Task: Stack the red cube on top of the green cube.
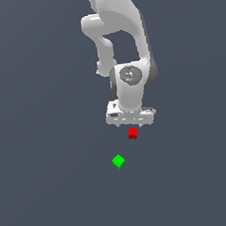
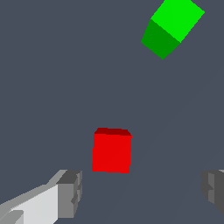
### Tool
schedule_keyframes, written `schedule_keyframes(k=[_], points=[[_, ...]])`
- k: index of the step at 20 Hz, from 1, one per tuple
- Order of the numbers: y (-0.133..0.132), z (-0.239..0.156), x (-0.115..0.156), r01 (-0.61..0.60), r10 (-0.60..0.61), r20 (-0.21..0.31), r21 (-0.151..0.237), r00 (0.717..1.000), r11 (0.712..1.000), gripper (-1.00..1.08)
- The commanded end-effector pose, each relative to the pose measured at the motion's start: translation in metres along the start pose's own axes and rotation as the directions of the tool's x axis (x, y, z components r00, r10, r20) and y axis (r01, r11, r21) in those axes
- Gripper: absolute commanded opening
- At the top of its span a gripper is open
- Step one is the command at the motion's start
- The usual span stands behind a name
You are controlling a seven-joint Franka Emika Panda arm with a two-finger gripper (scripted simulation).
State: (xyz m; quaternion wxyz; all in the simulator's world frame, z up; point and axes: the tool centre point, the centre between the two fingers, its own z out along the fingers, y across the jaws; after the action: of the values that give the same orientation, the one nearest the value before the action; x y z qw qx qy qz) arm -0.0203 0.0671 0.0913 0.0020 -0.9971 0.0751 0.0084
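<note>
Hand [image 2: 140,192] wide apart, holds nothing. Red cube [image 2: 112,152] sits between fingers. Crooked squeeze could knock it toward near green cube [image 2: 173,27].

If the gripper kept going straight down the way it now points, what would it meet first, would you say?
Most likely the red cube, which sits between the open fingers of the gripper; the green cube lies off to one side.

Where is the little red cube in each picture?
Exterior view: the red cube sits just below the robot's white hand, near the picture's middle.
Wrist view: the red cube lies ahead of the open hand, between its two fingers.
Shared landmark: the green cube, apart from the red one.
</note>
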Motion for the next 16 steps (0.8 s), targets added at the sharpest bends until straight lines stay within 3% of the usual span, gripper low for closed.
schedule_keyframes(k=[1,16], points=[[-0.008,0.009,0.0,-0.026,0.026,-0.008,0.0,1.0,1.0,1.0],[-0.02,0.021,0.002,-0.062,0.062,-0.017,-0.002,0.998,0.998,1.0]])
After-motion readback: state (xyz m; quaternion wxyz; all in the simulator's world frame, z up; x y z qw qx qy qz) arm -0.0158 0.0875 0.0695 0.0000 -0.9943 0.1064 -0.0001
